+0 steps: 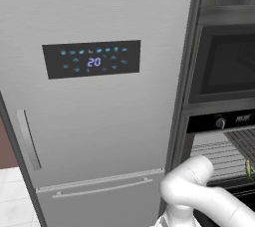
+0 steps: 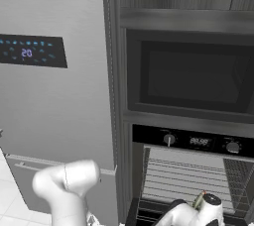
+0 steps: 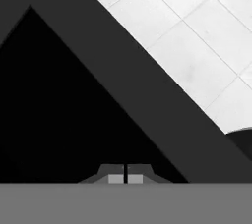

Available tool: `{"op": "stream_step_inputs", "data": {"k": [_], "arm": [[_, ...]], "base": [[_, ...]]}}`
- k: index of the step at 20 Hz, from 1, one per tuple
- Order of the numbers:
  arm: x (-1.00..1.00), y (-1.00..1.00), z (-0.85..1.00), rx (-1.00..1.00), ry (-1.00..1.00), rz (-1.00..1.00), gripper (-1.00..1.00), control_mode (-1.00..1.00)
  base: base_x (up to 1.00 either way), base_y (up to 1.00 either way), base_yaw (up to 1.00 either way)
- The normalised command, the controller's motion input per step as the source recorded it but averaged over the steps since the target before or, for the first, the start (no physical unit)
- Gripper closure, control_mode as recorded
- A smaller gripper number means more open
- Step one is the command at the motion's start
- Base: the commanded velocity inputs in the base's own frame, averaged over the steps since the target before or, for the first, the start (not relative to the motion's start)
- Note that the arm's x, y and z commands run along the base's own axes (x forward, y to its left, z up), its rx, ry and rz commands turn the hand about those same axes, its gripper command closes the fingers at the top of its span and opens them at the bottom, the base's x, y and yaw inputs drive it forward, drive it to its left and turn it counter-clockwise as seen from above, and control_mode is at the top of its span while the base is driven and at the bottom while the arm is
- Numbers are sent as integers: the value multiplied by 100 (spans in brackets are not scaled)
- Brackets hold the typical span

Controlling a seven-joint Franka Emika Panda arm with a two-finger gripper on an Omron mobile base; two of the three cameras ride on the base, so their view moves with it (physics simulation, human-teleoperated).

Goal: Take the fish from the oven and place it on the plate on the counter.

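I see the oven at the lower right of the right base frame: a glossy black control strip with two round knobs and a small digital display, and below it an open cavity lined with thin silver wire racks. In the left base frame a slender olive-yellow sliver, the fish, stands at the right edge against those racks; in the right base frame it pokes up beside the arm's rounded white wrist. In the hand frame the end effector is clenched, its two small dark tips pressed together at the bottom centre; I cannot tell whether anything sits between them. Behind them lie a flat black slanted panel and pale square floor tiles. A brushed-steel fridge with a dark touch display fills the left.
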Motion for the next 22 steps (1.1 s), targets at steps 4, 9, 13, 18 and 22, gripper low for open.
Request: {"op": "stream_step_inputs", "data": {"k": [4, 9, 13, 18, 22], "arm": [[-58, -2, 90, 12, -30, 6, 100, -100], [-47, -2, 100, 8, -17, 10, 100, -100], [-34, 0, 100, 0, -3, 10, 100, -100], [-6, 2, 95, 0, 0, 15, 100, -100], [0, 20, 86, -2, 0, 25, 100, -100]], "base": [[0, 0, 0], [0, 0, 0], [0, 0, 0], [0, 0, 0], [0, 0, 0]]}}
